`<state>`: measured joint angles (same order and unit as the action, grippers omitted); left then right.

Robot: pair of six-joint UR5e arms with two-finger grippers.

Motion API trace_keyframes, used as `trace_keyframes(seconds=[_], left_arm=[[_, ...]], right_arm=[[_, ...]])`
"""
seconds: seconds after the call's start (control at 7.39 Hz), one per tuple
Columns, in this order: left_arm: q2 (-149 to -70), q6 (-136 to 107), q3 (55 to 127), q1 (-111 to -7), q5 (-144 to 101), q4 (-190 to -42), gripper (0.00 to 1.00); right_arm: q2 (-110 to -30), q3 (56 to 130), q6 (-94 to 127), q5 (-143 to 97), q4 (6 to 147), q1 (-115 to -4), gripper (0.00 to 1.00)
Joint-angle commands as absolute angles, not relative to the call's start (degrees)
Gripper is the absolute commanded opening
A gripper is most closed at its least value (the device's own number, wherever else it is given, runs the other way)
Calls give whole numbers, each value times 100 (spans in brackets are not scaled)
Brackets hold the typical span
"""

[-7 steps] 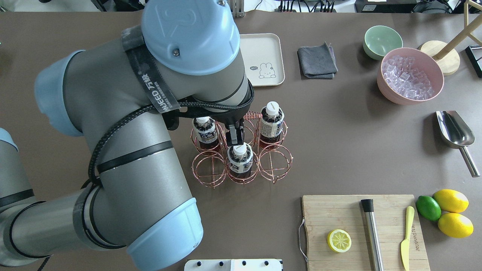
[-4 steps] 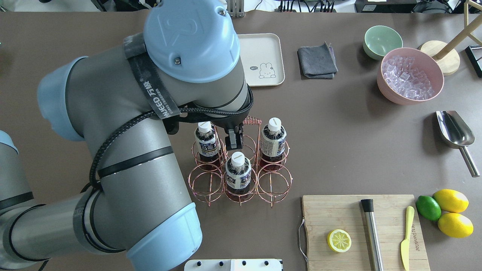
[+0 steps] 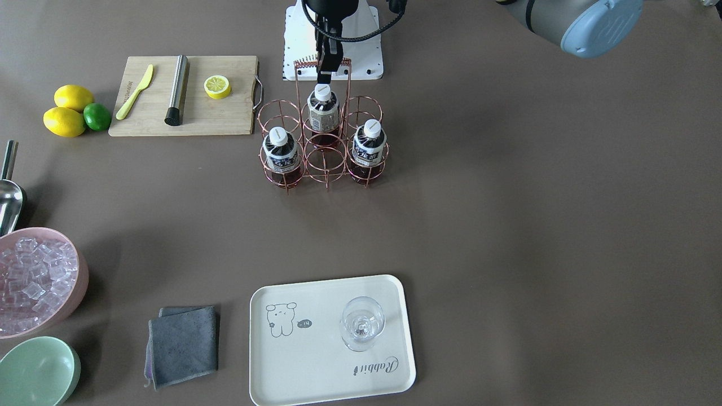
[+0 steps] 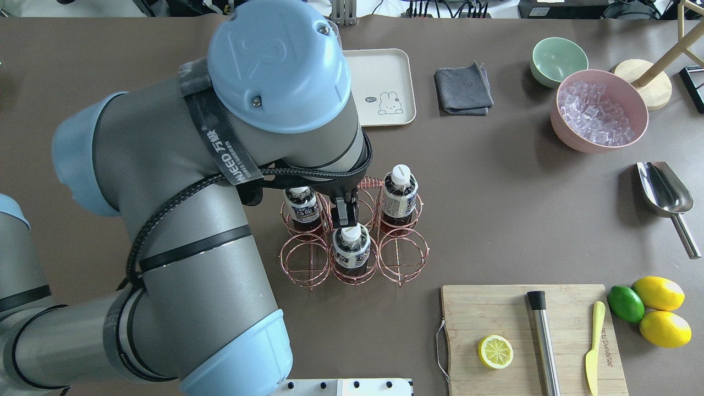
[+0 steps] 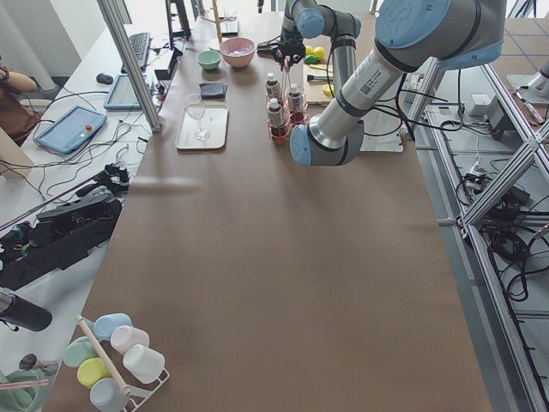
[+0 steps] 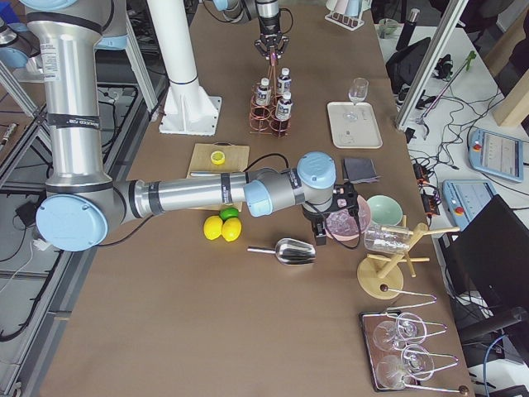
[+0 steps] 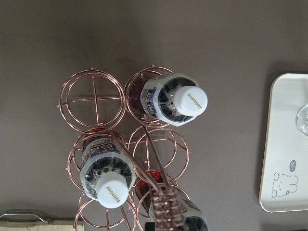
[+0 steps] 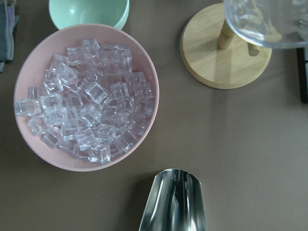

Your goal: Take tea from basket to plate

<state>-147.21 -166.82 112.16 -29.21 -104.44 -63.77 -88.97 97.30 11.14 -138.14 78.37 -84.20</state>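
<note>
The copper wire basket (image 4: 303, 258) stands mid-table and holds three tea bottles: a front one (image 4: 352, 247), a rear left one (image 4: 301, 206) and a rear right one (image 4: 399, 195). My left gripper (image 4: 345, 214) is shut on the coil-wrapped handle, which the front view shows too (image 3: 329, 62). I cannot tell whether the basket rests on the table. The cream plate (image 4: 385, 71) lies beyond it and carries a clear glass (image 3: 362, 324). My right gripper (image 6: 331, 217) hovers by the pink bowl; it is open.
A pink bowl of ice (image 4: 599, 110), a green bowl (image 4: 558, 60) and a grey cloth (image 4: 463, 91) lie at the far right. A metal scoop (image 4: 663, 192), a cutting board (image 4: 528, 335) with a lemon half, and whole lemons and a lime (image 4: 625, 303) lie at the near right.
The basket, held by its handle, shifted toward the robot's side with the left gripper, then came back a little. The bottles moved with it.
</note>
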Motion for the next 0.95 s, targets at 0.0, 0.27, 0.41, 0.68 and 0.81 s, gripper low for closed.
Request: trace_keyframes(seconds=[0.0,0.27,0.41,0.68,0.81], left_arm=[[-14713,-16725,11294,-2848,-10450,-6363,0],[-14687,-16743,11303,-2821,-10441,-6363,0],[-14678,-16743,11303,-2821,-10441,-6363,0],[-14669,-16752,11303,-2786,-10441,-6363,0],[-14634,-16761,11346,-2769,-10441,-6363,0]], right_arm=[[-8466,9703,1134,-14194,7167,-7974,100],[-8455,9659,1334,-14186,5816,-7438,100],[-8455,9659,1658,-14186,5166,-7262,100],[-8429,9493,1810,-14177,4127,-7024,100],[-8246,9127,1811,-14151,3452,-6901,100]])
